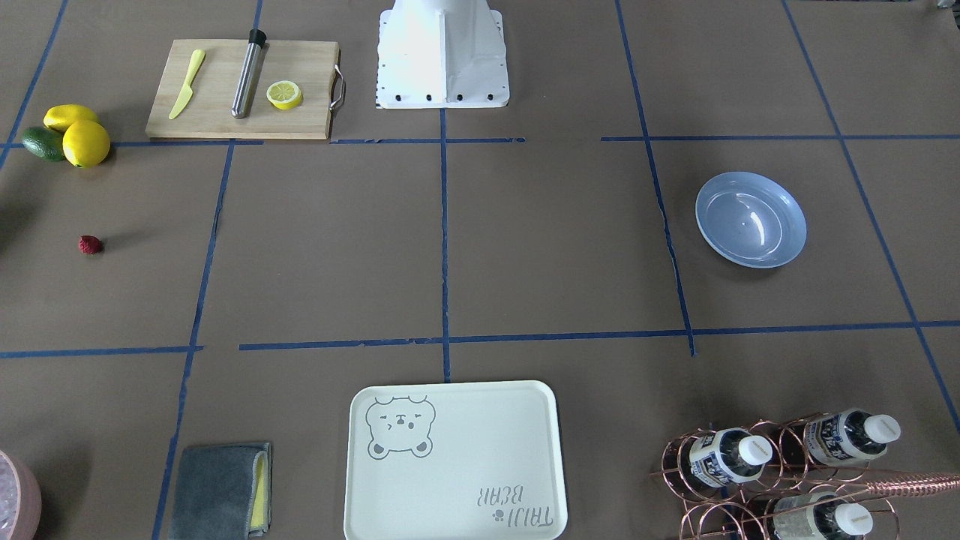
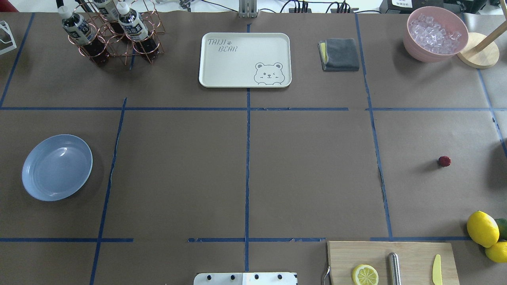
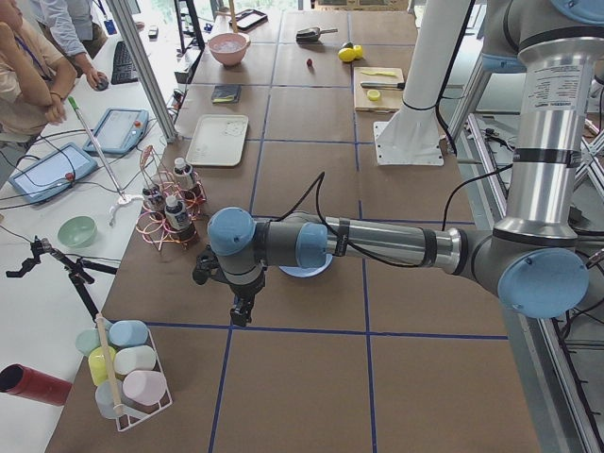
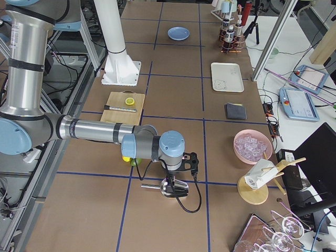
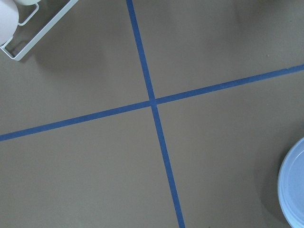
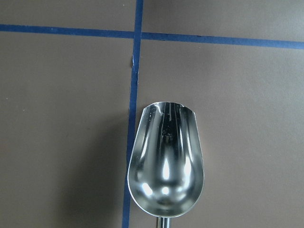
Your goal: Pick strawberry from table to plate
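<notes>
1. The strawberry [image 2: 444, 161] lies by itself on the table [image 2: 309, 178], towards the right end and roughly midway between the robot-side edge and the far edge. Nothing touches it.
2. The plate [image 2: 57, 167] sits towards the left end, also about midway between those two edges and well apart from the berry. I see nothing in it.
3. I get the left gripper [image 3: 243, 307] only in the left side view. It points down over the table, on the left-end side of the plate. Its wrist camera gives me a crossing of blue tape and a slice of the plate's rim. I cannot tell whether the jaws are parted or closed.
4. I see the right gripper [image 4: 169, 172] only in the right side view, hanging over the right end above a metal scoop [image 6: 166, 166]. I cannot tell its jaw state either.
5. The scoop lies on the table hollow side up, one flank against a tape line.
6. Two lemons [image 2: 482, 228] and an avocado [image 1: 43, 142] huddle at the right end, nearer the robot-side edge than the strawberry.
7. Along the robot-side edge, a cutting board [image 1: 217, 112] carries a lemon half [image 1: 284, 95], a yellow knife [image 1: 187, 84] and a steel rod [image 1: 247, 73].
8. Along the far edge stand a bear-print tray [image 2: 237, 67], a folded grey cloth [image 2: 340, 54], a pink bowl [image 2: 416, 47] of ice and a copper bottle rack [image 2: 158, 29].
</notes>
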`<control>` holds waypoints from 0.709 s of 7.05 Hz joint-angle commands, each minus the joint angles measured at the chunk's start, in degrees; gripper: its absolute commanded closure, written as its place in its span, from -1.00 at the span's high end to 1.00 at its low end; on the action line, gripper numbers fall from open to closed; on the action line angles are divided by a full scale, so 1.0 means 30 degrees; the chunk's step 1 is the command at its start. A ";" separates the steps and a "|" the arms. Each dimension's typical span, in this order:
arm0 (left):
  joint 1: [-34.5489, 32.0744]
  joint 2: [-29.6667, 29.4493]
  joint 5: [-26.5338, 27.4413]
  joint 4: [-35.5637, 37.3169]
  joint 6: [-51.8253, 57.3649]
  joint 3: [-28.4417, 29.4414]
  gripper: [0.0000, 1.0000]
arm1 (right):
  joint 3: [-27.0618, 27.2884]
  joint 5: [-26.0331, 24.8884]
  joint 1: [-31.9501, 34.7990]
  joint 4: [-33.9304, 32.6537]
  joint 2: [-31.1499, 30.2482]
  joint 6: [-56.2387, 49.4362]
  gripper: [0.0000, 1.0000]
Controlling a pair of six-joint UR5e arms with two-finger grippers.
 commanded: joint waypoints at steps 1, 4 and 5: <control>-0.0029 0.0000 -0.0100 -0.0002 0.0029 -0.0099 1.00 | -0.0018 0.0002 0.0000 0.0050 -0.0003 0.0000 1.00; -0.0030 0.0175 0.0133 -0.0060 0.0058 -0.0657 1.00 | 0.0040 -0.0027 -0.0029 0.0050 0.0201 0.0145 1.00; 0.0000 0.0089 0.1033 -0.0089 -0.0028 -0.0860 1.00 | 0.0099 0.0059 -0.0059 0.1065 0.1159 0.0205 1.00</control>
